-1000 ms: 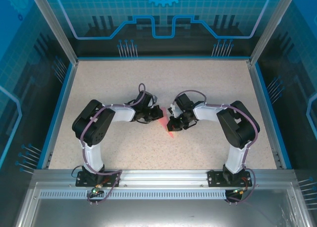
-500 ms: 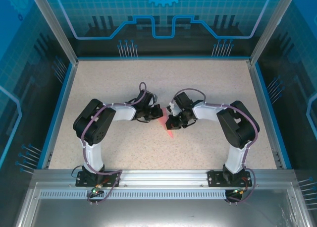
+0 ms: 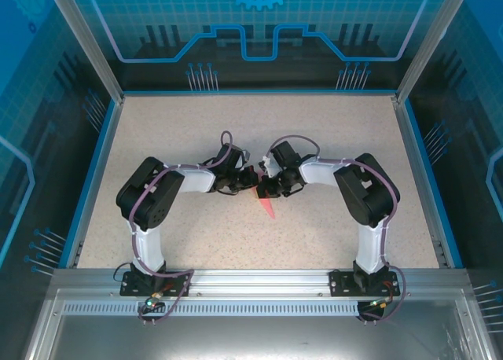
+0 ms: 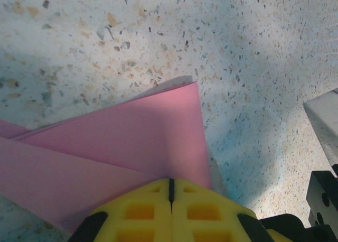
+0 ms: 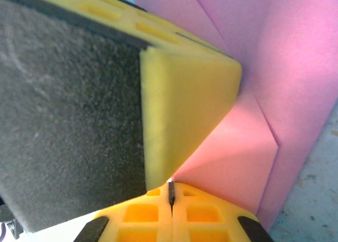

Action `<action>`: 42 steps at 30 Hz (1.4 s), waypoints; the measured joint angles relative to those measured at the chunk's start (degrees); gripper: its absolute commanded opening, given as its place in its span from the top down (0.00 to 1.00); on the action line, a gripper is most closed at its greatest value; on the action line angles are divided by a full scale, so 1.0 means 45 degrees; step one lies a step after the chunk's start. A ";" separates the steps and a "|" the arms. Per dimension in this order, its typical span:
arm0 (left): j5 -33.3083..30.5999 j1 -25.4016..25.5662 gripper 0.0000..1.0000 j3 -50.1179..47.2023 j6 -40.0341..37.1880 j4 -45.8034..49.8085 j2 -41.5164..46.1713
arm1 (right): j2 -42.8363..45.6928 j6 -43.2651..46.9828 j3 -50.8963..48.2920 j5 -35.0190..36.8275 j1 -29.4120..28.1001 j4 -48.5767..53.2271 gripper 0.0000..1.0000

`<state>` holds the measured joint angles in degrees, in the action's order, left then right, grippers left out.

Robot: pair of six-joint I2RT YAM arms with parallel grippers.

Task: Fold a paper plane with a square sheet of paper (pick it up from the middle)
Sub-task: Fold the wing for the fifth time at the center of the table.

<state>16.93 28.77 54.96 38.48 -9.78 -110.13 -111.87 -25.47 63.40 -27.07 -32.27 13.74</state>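
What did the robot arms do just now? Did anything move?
The right claw swung left toward the left claw, so now the two almost meet at the folded pink paper. Less paper shows, just a pointed tip. The left arm barely moved, and both claws stayed shut on the paper.

Speckled beige table [image 3: 196, 132], blue-rimmed on the far and side edges, metal rail along the near edge. On it, near the middle: folded pink paper [image 3: 268, 208], layered, creased, pointed tip toward the near edge.
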 measured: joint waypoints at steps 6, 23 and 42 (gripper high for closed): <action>-0.0044 0.0000 1.00 -0.0005 0.0092 0.0010 -0.0019 | 0.0413 0.0452 -0.0670 -0.0005 0.0005 -0.0219 0.97; -0.0039 0.0029 0.98 -0.0083 0.0238 -0.0189 -0.0044 | 0.3589 0.0476 -0.4624 -0.0112 0.0039 -0.0219 0.97; -0.2467 0.0976 0.40 0.4269 0.0665 0.6810 0.0797 | 0.7354 -0.0675 -0.4245 0.3332 0.1724 0.0491 0.22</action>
<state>5.82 33.17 74.17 41.47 20.86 -106.54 -78.78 -28.51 44.29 -12.08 -24.51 15.94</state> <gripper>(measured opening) 0.590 0.745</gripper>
